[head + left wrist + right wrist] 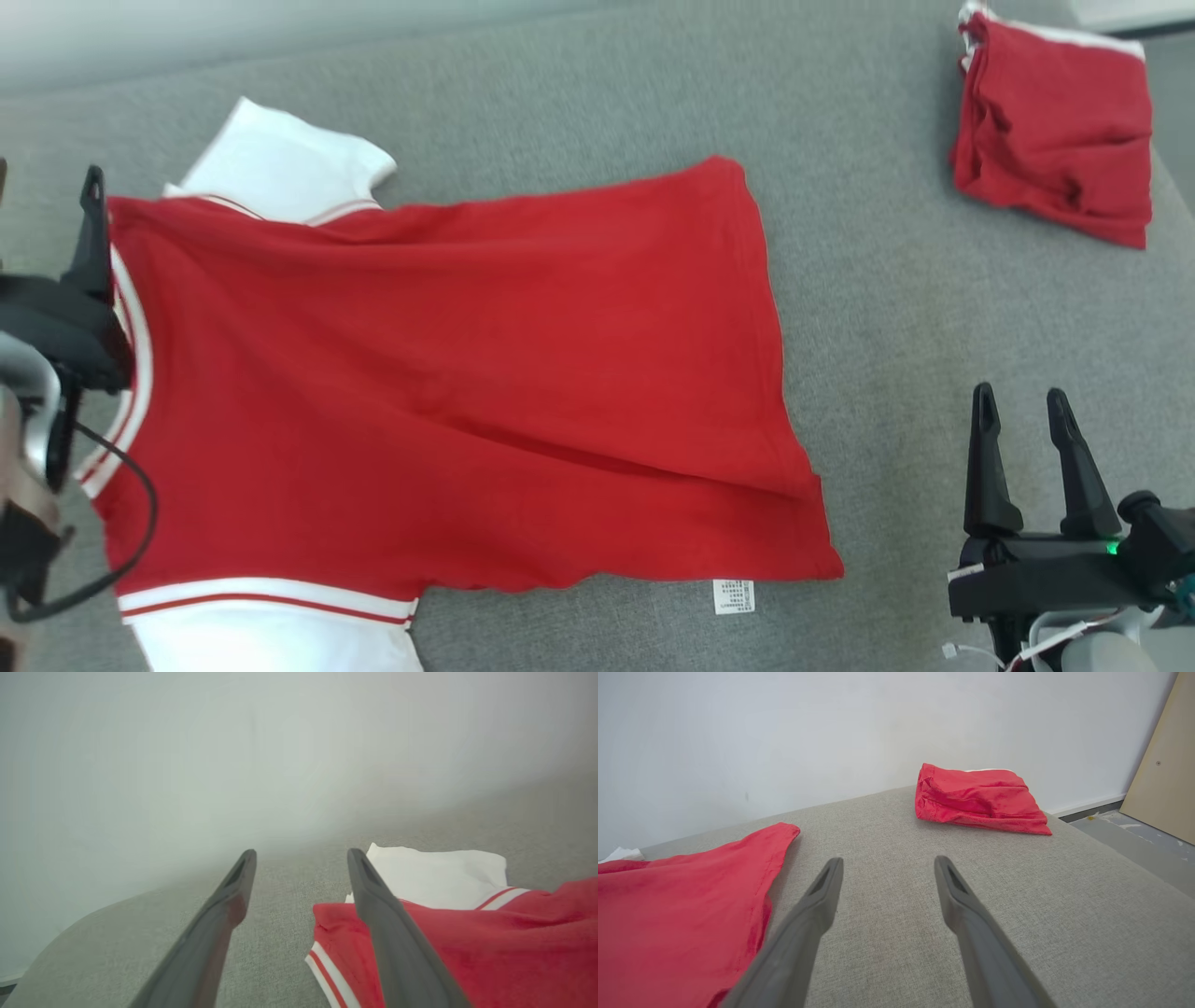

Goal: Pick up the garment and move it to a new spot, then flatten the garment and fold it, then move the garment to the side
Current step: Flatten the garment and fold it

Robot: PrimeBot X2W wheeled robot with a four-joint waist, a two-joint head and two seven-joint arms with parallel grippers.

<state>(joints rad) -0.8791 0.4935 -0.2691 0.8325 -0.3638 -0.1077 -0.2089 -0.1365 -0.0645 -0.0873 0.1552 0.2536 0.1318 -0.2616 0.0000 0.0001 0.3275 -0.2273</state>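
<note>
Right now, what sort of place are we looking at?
Likely an indoor clothes-folding setup: a grey upholstered surface against a plain white wall, a red shirt spread flat, another red garment folded aside.

surface: grey woven upholstery (1017,896) | wall (831,728): plain, pale | floor (1134,835): grey, scuffed | right: tan board (1162,765)

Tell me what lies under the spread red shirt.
Grey upholstery surrounds the red shirt, so it presumably rests on that. A white care label pokes out at its hem. Anything beneath the cloth is covered.
</note>
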